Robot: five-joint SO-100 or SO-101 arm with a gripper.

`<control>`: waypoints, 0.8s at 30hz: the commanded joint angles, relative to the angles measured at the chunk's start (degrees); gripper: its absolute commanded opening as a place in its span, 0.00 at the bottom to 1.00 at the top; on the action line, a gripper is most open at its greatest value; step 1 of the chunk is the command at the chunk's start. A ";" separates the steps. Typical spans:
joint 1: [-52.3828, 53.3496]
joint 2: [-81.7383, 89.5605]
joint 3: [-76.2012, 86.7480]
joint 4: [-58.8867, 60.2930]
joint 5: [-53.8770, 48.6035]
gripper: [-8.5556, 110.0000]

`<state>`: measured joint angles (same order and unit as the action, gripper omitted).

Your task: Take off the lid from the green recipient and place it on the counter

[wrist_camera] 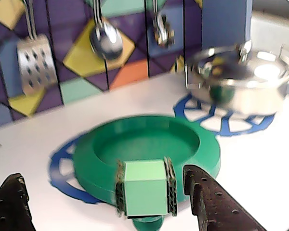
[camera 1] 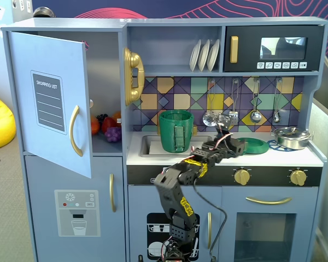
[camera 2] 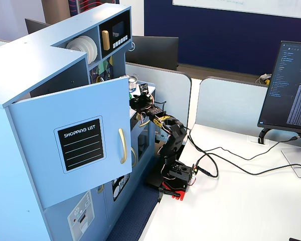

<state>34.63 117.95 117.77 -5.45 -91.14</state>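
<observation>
Lid point(wrist_camera: 147, 149) lies flat on counter point(wrist_camera: 260, 163) over 1 blue burner ring point(wrist_camera: 62, 166), just left of steel pan point(wrist_camera: 241, 79) in wrist view, gripper point(wrist_camera: 111, 202) fingers apart flanking its knob point(wrist_camera: 143, 187), green recipient point(camera 1: 176, 131) uncovered at sink point(camera 1: 148, 146)

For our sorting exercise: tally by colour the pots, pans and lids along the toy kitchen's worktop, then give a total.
Green: 2, the pot and the lid
Silver: 2, the pan and its lid
Total: 4
</observation>
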 commanded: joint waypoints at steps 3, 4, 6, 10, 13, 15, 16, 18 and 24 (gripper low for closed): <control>-0.70 18.37 0.44 12.39 0.97 0.36; -0.97 20.74 0.44 15.12 0.88 0.36; -2.02 25.40 0.00 21.18 0.88 0.35; -3.16 32.87 0.44 31.46 0.00 0.34; -3.60 36.04 0.97 40.17 -0.79 0.32; -4.57 36.91 -0.09 48.87 -0.26 0.31; -5.19 36.83 -1.14 54.32 0.70 0.31; -6.86 36.12 -2.55 63.63 1.05 0.30; -15.12 35.86 0.97 72.25 -1.05 0.29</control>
<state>23.91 152.84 119.00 62.67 -90.88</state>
